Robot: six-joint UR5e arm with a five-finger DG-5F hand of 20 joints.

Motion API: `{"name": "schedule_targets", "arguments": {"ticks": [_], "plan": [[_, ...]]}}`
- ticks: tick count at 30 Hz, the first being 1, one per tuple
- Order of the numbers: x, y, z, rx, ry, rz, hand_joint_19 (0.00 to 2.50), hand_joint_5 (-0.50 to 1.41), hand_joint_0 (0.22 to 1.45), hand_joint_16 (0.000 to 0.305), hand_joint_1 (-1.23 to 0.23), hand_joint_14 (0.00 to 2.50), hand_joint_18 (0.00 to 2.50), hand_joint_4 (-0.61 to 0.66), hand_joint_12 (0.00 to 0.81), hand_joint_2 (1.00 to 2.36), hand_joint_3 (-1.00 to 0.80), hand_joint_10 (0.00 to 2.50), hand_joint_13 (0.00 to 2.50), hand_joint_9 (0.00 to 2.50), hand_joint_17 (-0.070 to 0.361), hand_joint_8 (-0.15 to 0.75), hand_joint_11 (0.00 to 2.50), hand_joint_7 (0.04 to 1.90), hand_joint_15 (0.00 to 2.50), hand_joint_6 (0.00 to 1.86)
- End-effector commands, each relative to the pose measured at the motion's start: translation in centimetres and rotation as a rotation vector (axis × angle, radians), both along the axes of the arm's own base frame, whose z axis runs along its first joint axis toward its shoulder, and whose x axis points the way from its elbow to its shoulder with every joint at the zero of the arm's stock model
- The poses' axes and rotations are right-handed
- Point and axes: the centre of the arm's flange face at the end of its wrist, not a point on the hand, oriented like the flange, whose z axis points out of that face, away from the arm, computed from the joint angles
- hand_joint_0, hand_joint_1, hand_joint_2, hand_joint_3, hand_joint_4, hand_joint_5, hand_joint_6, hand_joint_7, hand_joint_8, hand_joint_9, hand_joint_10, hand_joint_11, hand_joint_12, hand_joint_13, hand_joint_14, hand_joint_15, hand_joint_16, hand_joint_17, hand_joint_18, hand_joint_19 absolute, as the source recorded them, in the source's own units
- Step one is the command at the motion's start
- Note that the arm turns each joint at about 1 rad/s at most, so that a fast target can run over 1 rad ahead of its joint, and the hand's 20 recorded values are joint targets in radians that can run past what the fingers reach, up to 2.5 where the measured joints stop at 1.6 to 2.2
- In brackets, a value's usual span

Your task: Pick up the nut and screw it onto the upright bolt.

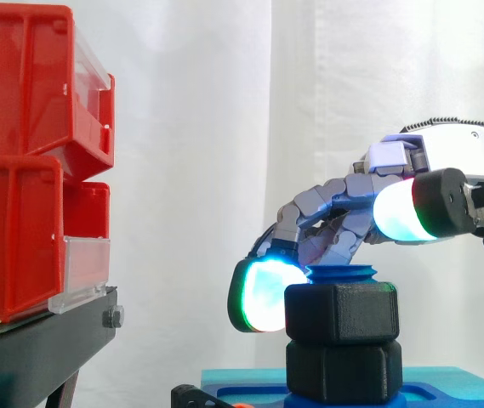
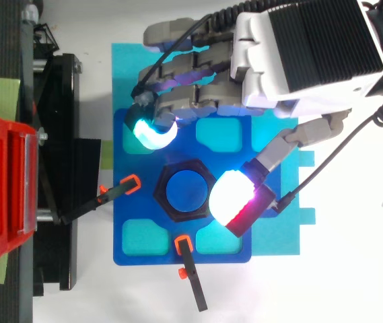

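**Side view.** The hand (image 1: 450,153) is seen at the right edge, above and to the right of the nut. Its fingers are bent downward and held apart from the thumb; nothing is clamped. One glowing fingertip (image 1: 263,293) is placed just beside the nut's left face, at the nut's height; contact cannot be told. The thumb pad (image 1: 399,212) is held higher, apart from the nut. The black hexagonal nut (image 1: 341,313) is seated on the upright blue bolt (image 1: 341,274), whose top is seen just above it. A second black hexagonal piece (image 1: 344,370) is stacked directly beneath. Red bins (image 1: 20,170) on a black stand (image 1: 46,344) are noted at left, well apart. A white curtain (image 1: 190,127) is hung behind.

**Top view.** The hand (image 2: 305,47) is seen at upper right. The nut (image 2: 161,195) is ringed round the bolt (image 2: 186,190) at the middle of a blue plate (image 2: 130,235). It is found between the fingertip (image 2: 152,134) and the thumb pad (image 2: 235,198), which is overlapped with its right edge. Two orange-tipped clamps (image 2: 110,196) (image 2: 192,279) are pointed at the nut from the left and from below. The plate is laid on a cyan mat (image 2: 127,67) on a white table (image 2: 353,269).
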Motion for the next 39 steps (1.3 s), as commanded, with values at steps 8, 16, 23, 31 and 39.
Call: {"name": "schedule_targets", "arguments": {"ticks": [8, 16, 23, 31, 39], "plan": [[0.4, 1.9, 0.1, 0.001, -0.014, 0.015, 0.00, -0.11, 0.45, 0.039, -0.15, 0.00, 0.07, 0.26, 0.300, 1.00, -0.50, 0.00, 0.37, 0.80, 0.087, 0.247, 0.00, 0.73, 0.00, 0.50], [0.5, 2.7, 0.0, 0.001, 0.000, 0.008, 0.00, -0.10, 0.46, 0.038, -0.16, 0.00, 0.06, 0.26, 0.300, 1.00, -0.50, 0.00, 0.37, 0.80, 0.087, 0.255, 0.00, 0.77, 0.00, 0.50], [0.5, 2.8, 0.0, 0.001, 0.000, 0.009, 0.00, -0.09, 0.46, 0.038, -0.17, 0.00, 0.06, 0.28, 0.298, 1.00, -0.50, 0.00, 0.37, 0.81, 0.085, 0.257, 0.00, 0.82, 0.00, 0.50], [-0.5, 2.8, -2.7, 0.002, 0.011, 0.011, 0.00, -0.09, 0.47, 0.037, -0.18, 0.00, 0.07, 0.28, 0.298, 1.00, -0.50, 0.00, 0.38, 0.82, 0.084, 0.260, 0.00, 0.84, 0.00, 0.50], [-0.2, 2.7, -2.3, 0.034, -0.013, 0.009, 0.00, -0.08, 0.47, 0.037, -0.20, 0.00, 0.07, 0.29, 0.297, 1.00, -0.50, 0.00, 0.39, 0.83, 0.082, 0.263, 0.00, 0.89, 0.00, 0.50]]}}
